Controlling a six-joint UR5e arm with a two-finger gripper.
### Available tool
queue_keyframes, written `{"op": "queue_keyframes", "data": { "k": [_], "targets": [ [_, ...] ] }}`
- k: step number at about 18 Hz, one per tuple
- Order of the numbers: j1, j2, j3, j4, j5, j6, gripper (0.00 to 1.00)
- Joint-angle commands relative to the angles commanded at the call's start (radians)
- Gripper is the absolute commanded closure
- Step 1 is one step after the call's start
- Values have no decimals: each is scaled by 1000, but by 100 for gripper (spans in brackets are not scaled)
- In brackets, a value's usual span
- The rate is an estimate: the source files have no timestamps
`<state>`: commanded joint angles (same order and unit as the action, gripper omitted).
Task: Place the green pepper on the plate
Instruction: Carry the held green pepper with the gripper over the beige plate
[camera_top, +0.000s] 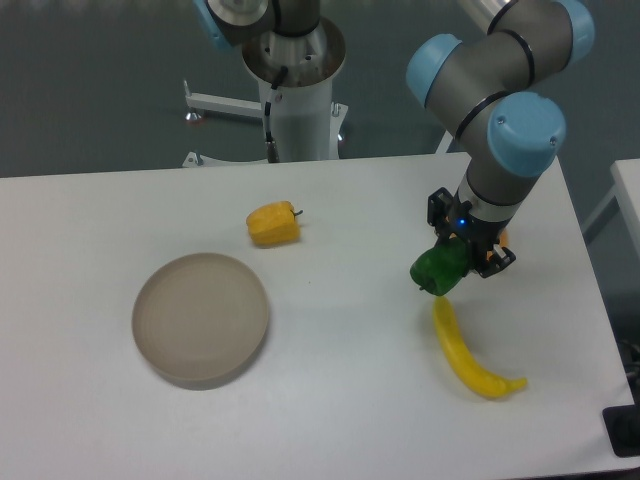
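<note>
A: Hand (452, 262) clenched on the small glossy dark-green bell pepper (438, 270), which seems raised well clear of the white surface (350, 400). Carry step, I'd judge.

B: Round matte grey-beige plate (201, 319) lies well off to the hand's side, past the yellow pepper (273, 224). Next: travel across, lower, let go.

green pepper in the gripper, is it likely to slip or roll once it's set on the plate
The green pepper looks glossy and lumpy, so it may shift in the gripper. It keeps its shape, so it is probably stiff. Its rounded body could rock or roll slightly on the shallow plate.
</note>
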<state>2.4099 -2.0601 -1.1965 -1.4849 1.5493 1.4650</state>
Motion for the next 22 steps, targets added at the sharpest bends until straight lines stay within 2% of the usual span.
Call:
{"op": "queue_keyframes", "data": {
  "k": [6,8,11,13,14,16,18,22],
  "targets": [
    [-11,0,8,-2,-5,-11,100],
    [-31,3,-8,-2,-3,-12,100],
    [-112,21,-14,-5,-2,-101,100],
    [-179,21,-14,-2,-5,-214,100],
    [-213,18,-12,17,-8,-280,100],
    [-264,9,-14,116,-21,-400,100],
    [-330,5,-28,133,-21,-477,100],
    [-405,-1,-74,137,-60,-552,100]
  ]
}}
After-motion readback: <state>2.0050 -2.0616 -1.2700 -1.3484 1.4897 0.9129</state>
